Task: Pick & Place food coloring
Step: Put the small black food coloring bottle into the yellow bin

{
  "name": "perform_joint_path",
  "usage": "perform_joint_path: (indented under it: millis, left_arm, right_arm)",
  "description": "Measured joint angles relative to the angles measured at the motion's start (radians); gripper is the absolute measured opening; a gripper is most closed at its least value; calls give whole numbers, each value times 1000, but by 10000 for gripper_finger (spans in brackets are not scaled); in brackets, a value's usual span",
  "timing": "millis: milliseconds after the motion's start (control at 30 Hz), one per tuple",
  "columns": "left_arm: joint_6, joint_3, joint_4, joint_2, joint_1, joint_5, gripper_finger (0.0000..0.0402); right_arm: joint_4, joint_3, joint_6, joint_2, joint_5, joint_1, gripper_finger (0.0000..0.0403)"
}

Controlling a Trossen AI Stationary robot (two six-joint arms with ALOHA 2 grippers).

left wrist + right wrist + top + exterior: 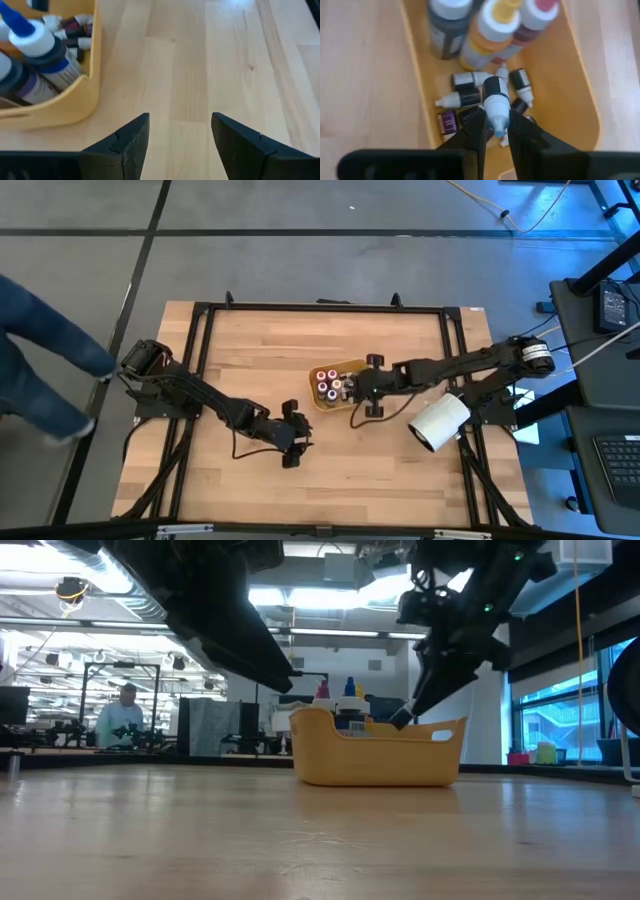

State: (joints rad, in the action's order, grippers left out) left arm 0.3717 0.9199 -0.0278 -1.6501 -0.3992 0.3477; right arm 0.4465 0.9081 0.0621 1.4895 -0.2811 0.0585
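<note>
— Location of the food coloring [485, 102]?
— In the orange tray [352, 367] at the counter [240, 360] centre; small bottles lying loose, taller ones upright beside them.
— Right pincer [496, 131]?
— Over the tray, clamped on one small bottle [496, 100], blue tip toward the wrist.
— Left pincer [180, 132]?
— Fingers apart, empty, above bare counter near-left of the tray.

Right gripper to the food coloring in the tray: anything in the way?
Nothing visible. The right gripper is already over the yellow tray with its fingers closed on a small white-capped bottle. Other small bottles lie around it. The left gripper waits open beside the tray.
</note>
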Motion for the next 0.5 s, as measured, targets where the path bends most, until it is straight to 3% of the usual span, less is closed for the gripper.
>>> perform_joint_path:
  millis: [200, 500]
  left_arm:
    - [35, 0, 0, 0, -5, -6, 212]
    - [43, -1, 1, 0, -13, -19, 209]
  right_arm:
    - [-19, 1, -2, 22, 71, -57, 71]
    - [-24, 0, -2, 106, 73, -68, 73]
